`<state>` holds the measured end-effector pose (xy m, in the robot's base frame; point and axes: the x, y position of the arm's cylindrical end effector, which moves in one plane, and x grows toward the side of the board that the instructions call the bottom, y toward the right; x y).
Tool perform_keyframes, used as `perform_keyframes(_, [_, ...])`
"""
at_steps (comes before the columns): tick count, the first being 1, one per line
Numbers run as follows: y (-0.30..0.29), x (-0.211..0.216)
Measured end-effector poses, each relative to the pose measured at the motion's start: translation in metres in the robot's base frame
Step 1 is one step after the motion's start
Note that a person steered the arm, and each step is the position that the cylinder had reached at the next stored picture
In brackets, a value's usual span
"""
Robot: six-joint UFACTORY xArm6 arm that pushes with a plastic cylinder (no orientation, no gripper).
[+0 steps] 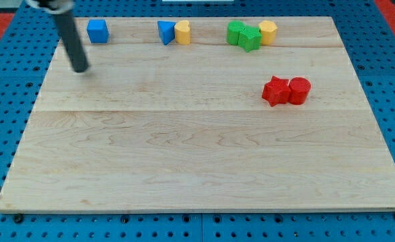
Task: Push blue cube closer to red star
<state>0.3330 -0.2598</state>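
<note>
The blue cube (pixel 97 31) sits near the board's top left corner. The red star (pixel 275 91) lies at the view's right of centre, touching a red cylinder (pixel 299 90) on its right. My tip (pixel 81 68) rests on the board just below and slightly left of the blue cube, apart from it. The rod slants up to the view's top left.
A blue triangular block (pixel 165 31) touches a yellow block (pixel 183 31) at top centre. Two green blocks (pixel 236 32) (pixel 250 39) and a yellow block (pixel 268 31) cluster at top right. The wooden board (pixel 184 161) lies on a blue pegboard surface.
</note>
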Motion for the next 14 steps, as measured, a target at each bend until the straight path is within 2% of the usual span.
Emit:
perform_keyframes(1, [-0.036,-0.049])
perform_keyframes(2, [-0.006,-0.074])
perform_keyframes(3, [0.05,-0.091])
perform_keyframes(7, [0.053,-0.127])
perform_keyframes(8, [0.081,-0.128])
perform_keyframes(9, [0.141,-0.114])
perform_keyframes(11, [0.159,-0.073])
perform_keyframes(12, [0.236,-0.044])
perform_keyframes(13, [0.192,-0.014])
perform_keyframes(14, [0.165,-0.041])
